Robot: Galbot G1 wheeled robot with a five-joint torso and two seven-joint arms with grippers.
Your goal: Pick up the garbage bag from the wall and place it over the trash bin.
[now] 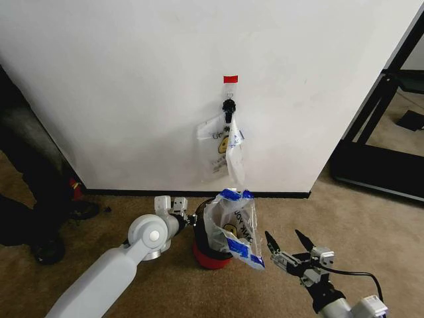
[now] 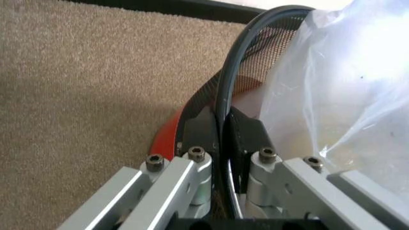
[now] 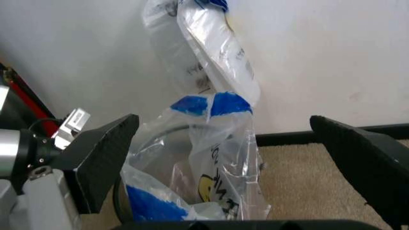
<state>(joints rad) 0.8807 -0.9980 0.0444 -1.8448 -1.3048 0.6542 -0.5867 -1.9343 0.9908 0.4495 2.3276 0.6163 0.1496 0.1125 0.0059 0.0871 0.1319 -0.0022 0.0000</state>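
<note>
The garbage bag (image 1: 233, 228) is draped over the black mesh trash bin (image 1: 209, 260), its blue-patched top standing up above the rim. My left gripper (image 1: 194, 220) is shut on the bin's wire rim (image 2: 223, 96), with the bag (image 2: 332, 96) just beside its fingers (image 2: 246, 136). My right gripper (image 1: 282, 233) hovers open to the right of the bin, a little apart from the bag. In the right wrist view the bag (image 3: 217, 158) sits between the spread fingers (image 3: 102, 163). More bags (image 1: 222, 142) hang from the hook (image 1: 229, 106) on the wall (image 1: 132, 79).
A red tape rectangle (image 1: 230, 79) marks the wall above the hook. A black metal frame (image 1: 377, 126) stands at the right. Dark objects (image 1: 40, 218) lie on the carpet at the left. Open carpet (image 1: 371, 225) stretches right of the bin.
</note>
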